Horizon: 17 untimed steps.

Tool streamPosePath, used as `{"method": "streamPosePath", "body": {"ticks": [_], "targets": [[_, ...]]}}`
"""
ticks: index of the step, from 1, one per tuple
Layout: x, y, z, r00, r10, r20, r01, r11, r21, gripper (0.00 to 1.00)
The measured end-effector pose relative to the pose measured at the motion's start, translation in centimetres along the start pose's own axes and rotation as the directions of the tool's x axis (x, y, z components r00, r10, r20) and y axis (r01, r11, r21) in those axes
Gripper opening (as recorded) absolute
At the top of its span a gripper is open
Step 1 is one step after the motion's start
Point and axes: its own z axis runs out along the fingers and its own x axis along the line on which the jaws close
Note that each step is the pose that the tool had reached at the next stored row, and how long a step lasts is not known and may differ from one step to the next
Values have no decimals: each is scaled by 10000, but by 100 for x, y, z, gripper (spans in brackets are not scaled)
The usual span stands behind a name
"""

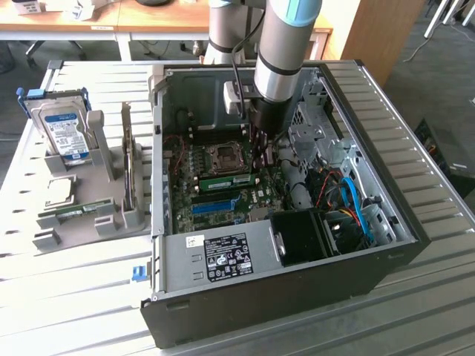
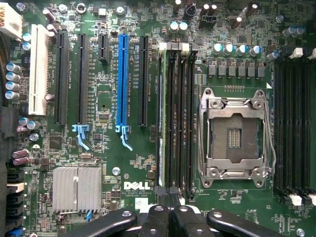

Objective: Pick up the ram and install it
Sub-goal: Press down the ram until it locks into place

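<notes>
— Where does the gripper stand?

— Inside the open computer case, low over the motherboard, just beside the processor socket, on the side toward the exterior view's right. In the wrist view the gripper shows its two dark fingers pressed together, with no gap between them.

— So it is closed. Closed on something?

— The fingers meet each other; I see nothing clamped between them.

— And the ram?

— It stands on edge in a memory slot directly beside the socket, between the socket and the long blue slot. In the wrist view the ram is a thin green edge in the slot of that bank farthest from the processor socket, and it runs the whole length of the slot.

— Does the gripper touch it?

— The closed tips hang near one end of the stick, close above it. Whether they rest on it, I cannot tell.

— What else lies around the socket?

— In the wrist view the blue slot lies beyond the ram from the socket, among black slots, and a ribbed silver heatsink sits farther out. In the exterior view, well away from the socket toward the left and outside the case, a grey holder carries a hard drive standing upright, a square silver chip lying flat, and another green stick.
</notes>
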Motion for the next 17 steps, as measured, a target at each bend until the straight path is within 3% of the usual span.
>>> {"method": "streamPosePath", "body": {"ticks": [17], "targets": [[1,-1,23,10000,0,1,0,10000,0,11]]}}
